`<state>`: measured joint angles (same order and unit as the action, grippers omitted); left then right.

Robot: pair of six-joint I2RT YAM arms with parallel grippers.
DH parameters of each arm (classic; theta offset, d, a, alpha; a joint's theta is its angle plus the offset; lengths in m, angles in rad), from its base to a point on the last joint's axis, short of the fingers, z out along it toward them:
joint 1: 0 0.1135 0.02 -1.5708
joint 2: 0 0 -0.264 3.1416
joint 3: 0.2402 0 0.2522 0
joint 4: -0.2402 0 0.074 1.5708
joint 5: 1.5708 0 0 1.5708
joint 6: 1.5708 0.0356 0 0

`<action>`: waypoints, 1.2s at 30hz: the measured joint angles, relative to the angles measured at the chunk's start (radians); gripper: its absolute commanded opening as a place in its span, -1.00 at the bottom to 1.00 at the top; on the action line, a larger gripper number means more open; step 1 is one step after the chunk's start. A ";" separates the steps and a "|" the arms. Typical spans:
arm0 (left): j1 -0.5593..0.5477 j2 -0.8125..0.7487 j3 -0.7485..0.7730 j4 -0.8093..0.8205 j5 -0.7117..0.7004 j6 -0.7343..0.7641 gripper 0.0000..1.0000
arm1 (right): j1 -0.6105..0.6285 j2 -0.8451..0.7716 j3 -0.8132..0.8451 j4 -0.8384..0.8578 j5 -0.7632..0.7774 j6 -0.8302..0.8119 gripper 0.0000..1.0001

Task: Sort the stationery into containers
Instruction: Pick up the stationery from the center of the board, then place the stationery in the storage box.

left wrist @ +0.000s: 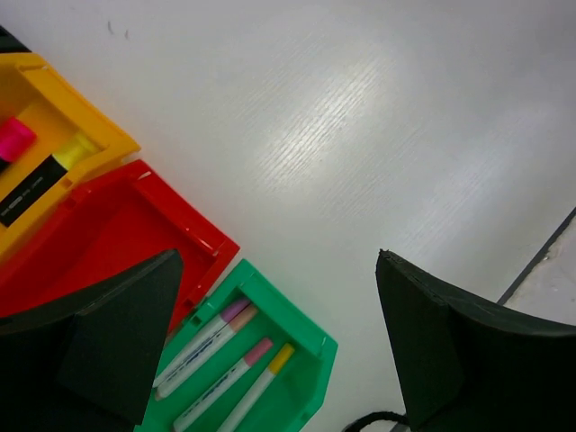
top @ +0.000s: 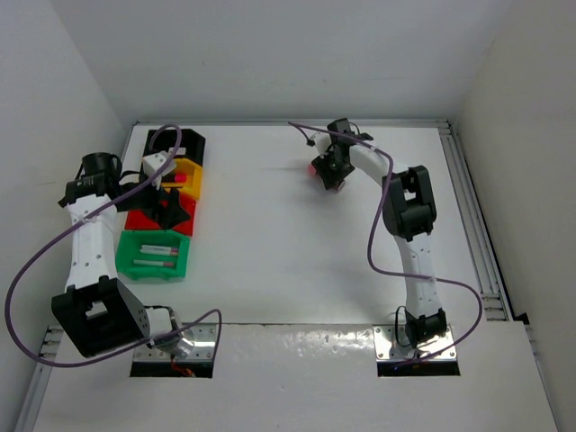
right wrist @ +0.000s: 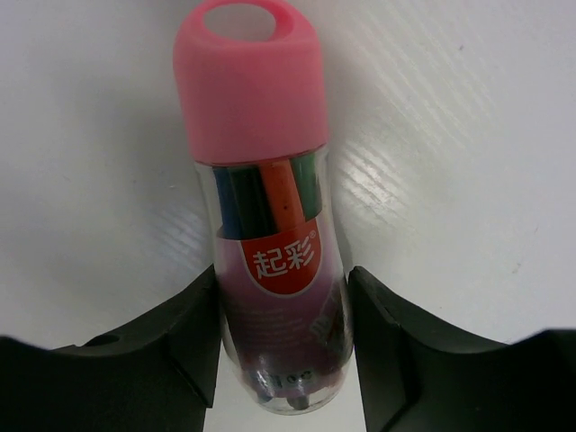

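Right gripper (right wrist: 283, 292): fingers closed against both sides of a pen tube (right wrist: 270, 180), gripping its lower half. The tube is clear plastic with a pink cap, a red label with white characters, and coloured pens inside. Its bottom end is dark and blurred. Whether it rests on the table (top: 270, 252) or is held just off it cannot be told. In the top view the right gripper (top: 331, 171) is far out at mid-table, and the pen tube (top: 316, 168) shows only as its pink cap on one side of the gripper and its bottom end on the other, well apart from the bins.

Left gripper (left wrist: 277, 270): fingers spread wide, nothing between them. In the top view the left gripper (top: 171, 205) is above the bin row.

Bins stand in a touching row at the table's left:
- black bin (top: 193, 144): a small whitish thing inside, partly covered by the wrist
- yellow bin (left wrist: 99, 126): two black markers (left wrist: 36, 180), one pink-capped and one yellow-capped, cut off by the frame edge
- red bin (left wrist: 135, 225): visible part bare, near side hidden behind a finger
- green bin (left wrist: 315, 351): four thin white pens (left wrist: 225, 360) with pink, orange and yellow ends, lower ends cut off
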<state>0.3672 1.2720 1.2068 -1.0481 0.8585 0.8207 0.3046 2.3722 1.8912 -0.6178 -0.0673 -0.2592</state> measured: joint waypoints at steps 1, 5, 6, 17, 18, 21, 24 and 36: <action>0.000 0.000 0.000 0.002 0.011 -0.013 0.90 | 0.002 0.000 0.000 -0.005 0.000 -0.002 -0.82; 0.004 -0.004 0.000 0.012 0.059 -0.070 0.91 | 0.014 -0.019 -0.026 -0.021 -0.018 -0.001 -1.00; 0.008 -0.010 -0.002 0.023 0.078 -0.103 0.92 | 0.018 -0.039 -0.056 -0.020 -0.036 0.008 -1.00; -0.012 -0.316 -0.459 0.822 0.248 -1.108 1.00 | 0.072 -0.524 -0.451 0.250 -0.440 0.477 -1.00; -0.031 -0.343 -0.475 0.888 0.231 -1.199 1.00 | 0.078 -0.583 -0.484 0.322 -0.486 0.550 -1.00; -0.100 -0.395 -0.481 1.063 0.180 -1.409 1.00 | 0.098 -0.682 -0.523 0.522 -0.603 0.760 -1.00; -0.175 -0.412 -0.482 1.206 0.113 -1.569 1.00 | 0.127 -0.713 -0.566 0.752 -0.703 0.972 -1.00; -0.262 -0.369 -0.483 1.373 -0.005 -1.758 1.00 | 0.250 -0.669 -0.655 1.187 -0.858 1.443 -1.00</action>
<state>0.1055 0.9031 0.7242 0.3244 0.8536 -0.9375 0.5549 1.7035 1.2362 0.5690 -0.9257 1.1839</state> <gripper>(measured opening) 0.998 0.519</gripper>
